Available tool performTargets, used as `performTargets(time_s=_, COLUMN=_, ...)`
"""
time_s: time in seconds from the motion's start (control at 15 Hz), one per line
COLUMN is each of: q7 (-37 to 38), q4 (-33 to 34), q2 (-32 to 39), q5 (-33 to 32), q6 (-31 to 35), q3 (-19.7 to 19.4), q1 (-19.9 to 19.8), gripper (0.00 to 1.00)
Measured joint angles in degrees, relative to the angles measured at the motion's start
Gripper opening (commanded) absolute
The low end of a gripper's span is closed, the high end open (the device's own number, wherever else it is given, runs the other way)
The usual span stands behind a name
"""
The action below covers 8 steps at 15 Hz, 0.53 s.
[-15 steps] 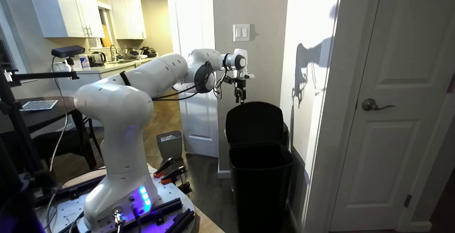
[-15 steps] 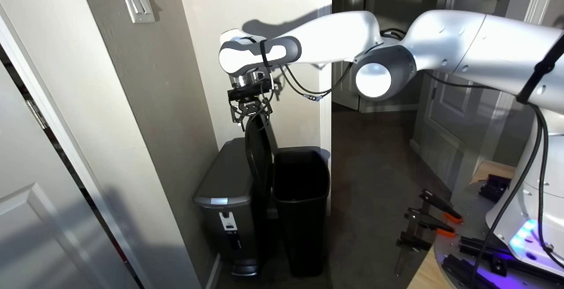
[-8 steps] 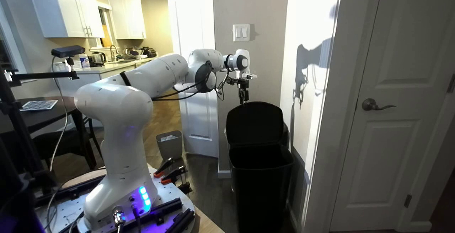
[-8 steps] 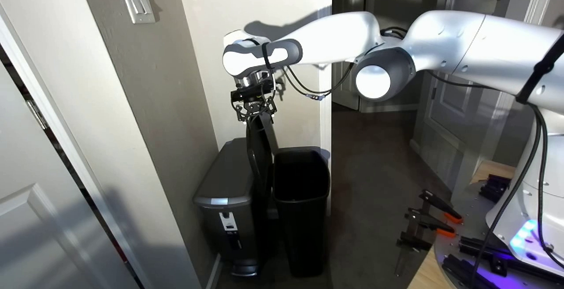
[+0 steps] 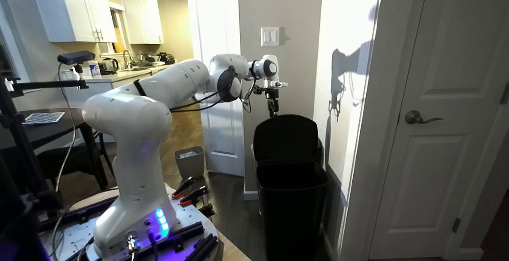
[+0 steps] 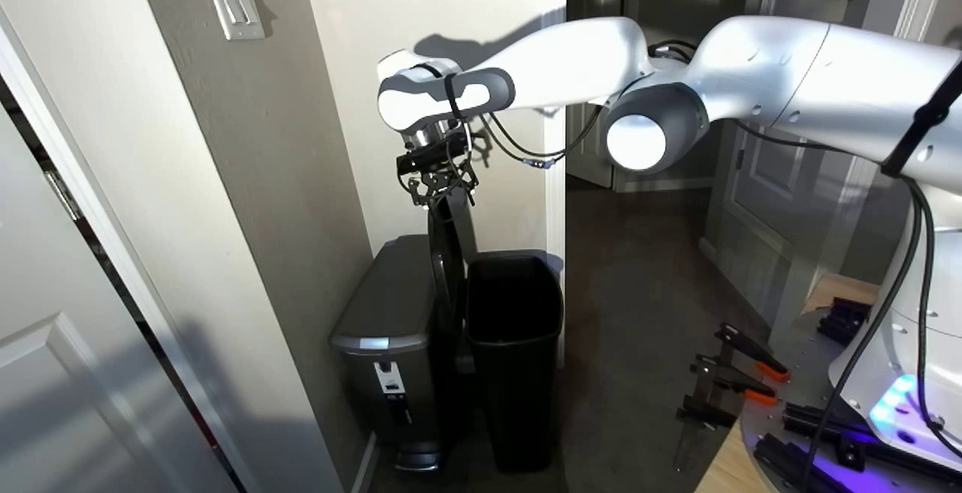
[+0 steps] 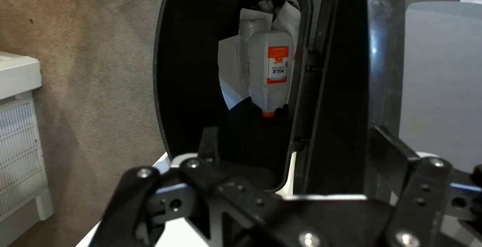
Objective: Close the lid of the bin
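Can see the lid [image 5: 285,139] standing open, nearly upright, along one edge of the bin [image 5: 292,221], with a milk jug [image 7: 269,70] and paper [image 7: 229,75] inside the bin. Can find the end effector [image 7: 295,136] above that edge, by the lid's top, spread wide and gripping nothing; cannot tell whether touching the lid. Can spot a pedal can [image 6: 391,294] beside the bin, beyond the lid.

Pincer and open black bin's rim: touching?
Apart. In an exterior view the pincer hangs above the bin's rim, up by the top edge of the open lid, with wall showing between pincer and rim.
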Motion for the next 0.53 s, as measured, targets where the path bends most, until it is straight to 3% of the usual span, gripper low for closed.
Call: performTargets(time_s=0.53, q7=0.00, q4=-0.09, q2=-0.20, q5=-2.97, q6=-7.27, q3=-3.92, q1=2.05, gripper=1.00)
